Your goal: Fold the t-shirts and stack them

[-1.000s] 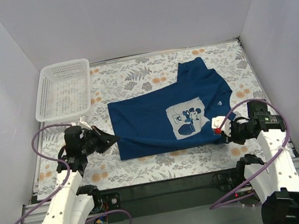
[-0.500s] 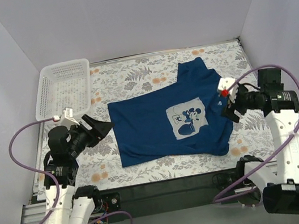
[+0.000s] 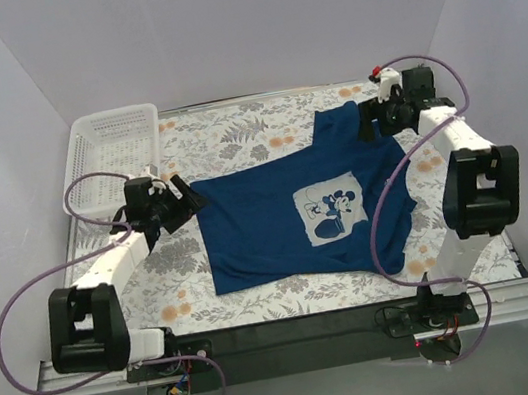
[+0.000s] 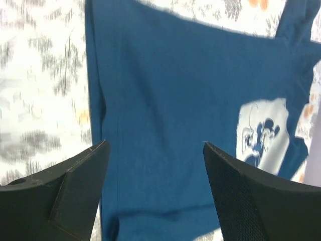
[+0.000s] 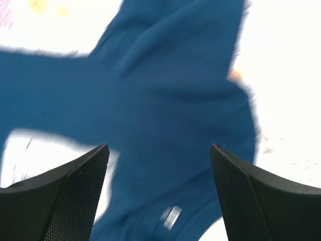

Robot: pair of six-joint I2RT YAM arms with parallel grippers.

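Folding is barely begun: one navy t-shirt [image 3: 289,224] lies spread, graphic up, in the middle of the counter [image 3: 234,142].
At the shirt's left edge the left hand [image 3: 187,202] hovers released. The right hand [image 3: 370,124] hangs released over the far sleeve, and neither is grasping cloth. No finished fold or stack shows, and the white basket [image 3: 115,156] sits apart at the far left corner. Nearly everything remains, I judge.
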